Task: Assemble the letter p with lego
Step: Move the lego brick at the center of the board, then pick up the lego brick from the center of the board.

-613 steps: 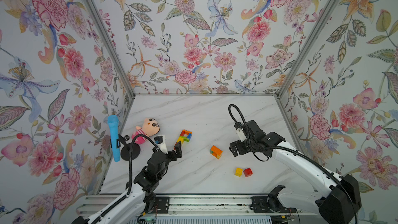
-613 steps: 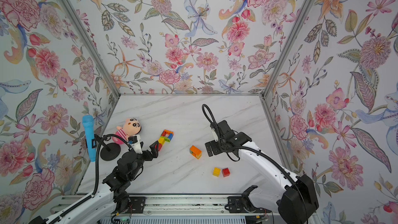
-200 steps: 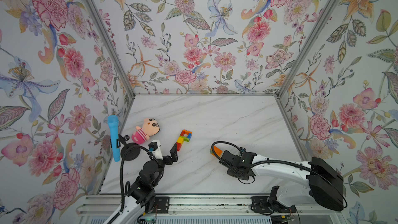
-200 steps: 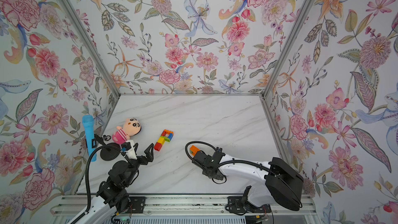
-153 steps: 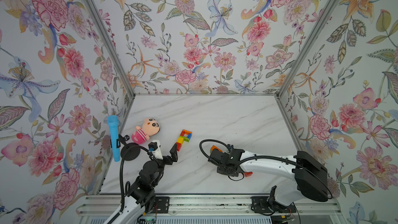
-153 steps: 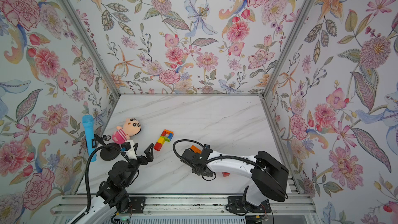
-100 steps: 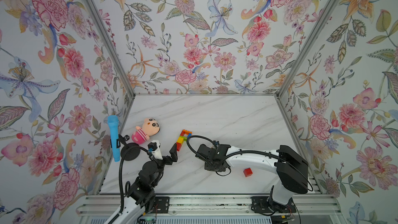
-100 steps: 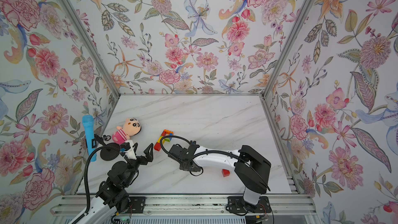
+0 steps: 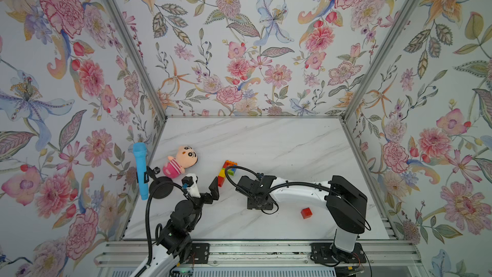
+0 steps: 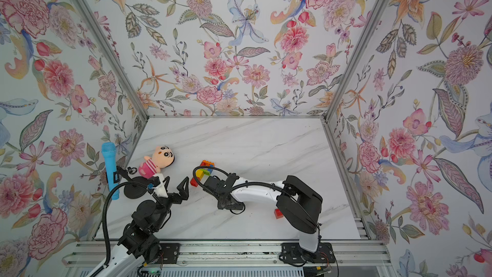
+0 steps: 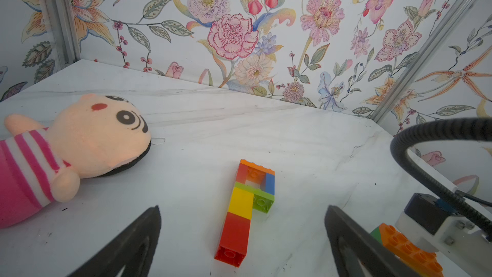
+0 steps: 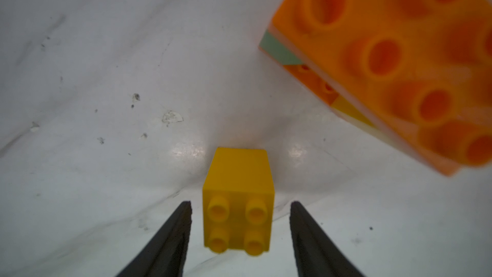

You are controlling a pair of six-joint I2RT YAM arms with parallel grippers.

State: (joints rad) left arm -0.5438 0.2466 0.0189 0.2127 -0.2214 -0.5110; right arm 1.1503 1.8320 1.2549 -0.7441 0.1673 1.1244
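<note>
The lego letter, a flat figure of red, yellow, green, blue and orange bricks (image 9: pixel 227 171) (image 10: pixel 202 172) (image 11: pixel 247 203), lies left of the table's middle. My right gripper (image 9: pixel 259 205) (image 10: pixel 229 205) (image 12: pixel 241 206) points down just right of it. Its jaws are open astride a small yellow brick (image 12: pixel 238 201), with a gap on each side. An orange brick stacked on green (image 12: pixel 399 62) (image 11: pixel 407 246) lies beside that. Both bricks are hidden under the wrist in both top views. A loose red brick (image 9: pixel 306 212) (image 10: pixel 278 213) sits further right. My left gripper (image 9: pixel 202 182) (image 10: pixel 174 182) (image 11: pixel 243 209) is wide open and empty, facing the letter's red foot.
A pink plush doll (image 9: pixel 181 161) (image 11: pixel 80 142) lies at the left. A blue microphone (image 9: pixel 140 169) on a black stand (image 9: pixel 161 187) is by the left wall. The right arm's black cable (image 9: pixel 234 171) loops over the letter. Floral walls enclose three sides.
My right arm has swept left across the table to beside the letter, carrying the yellow brick, and its jaws have now opened off it. The left arm has drawn back slightly.
</note>
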